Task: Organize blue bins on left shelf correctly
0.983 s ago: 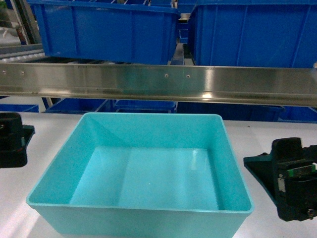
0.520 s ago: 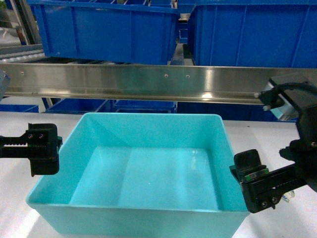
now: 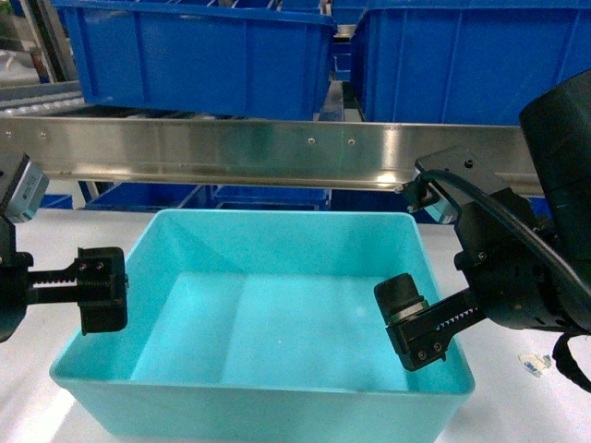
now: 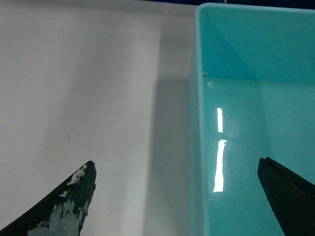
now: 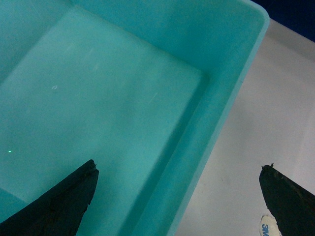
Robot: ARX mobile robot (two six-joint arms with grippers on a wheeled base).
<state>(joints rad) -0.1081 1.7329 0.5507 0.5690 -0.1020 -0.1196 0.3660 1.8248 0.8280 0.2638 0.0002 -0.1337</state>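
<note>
On both arms the jaws are seen spread wide and clamped on nothing. In the left wrist view the left gripper [image 4: 177, 196] is set astride the left wall of the turquoise bin [image 4: 256, 147], one jaw over the white worktop [image 4: 78, 88] and the other over the bin's inside; in the right wrist view the right gripper [image 5: 177, 196] is placed likewise across the right wall, one jaw inside and one over the worktop. Contact with the walls cannot be told. The bin is seen empty and upright on the worktop, just in front of the shelf [image 3: 295, 152], on whose upper tier dark blue crates [image 3: 194, 55] are stored. The step in hand is judged to be a two-sided grasp for lifting. Next, each pair of jaws would need to be lowered over its rim and closed evenly, so that the bin is raised level.
</note>
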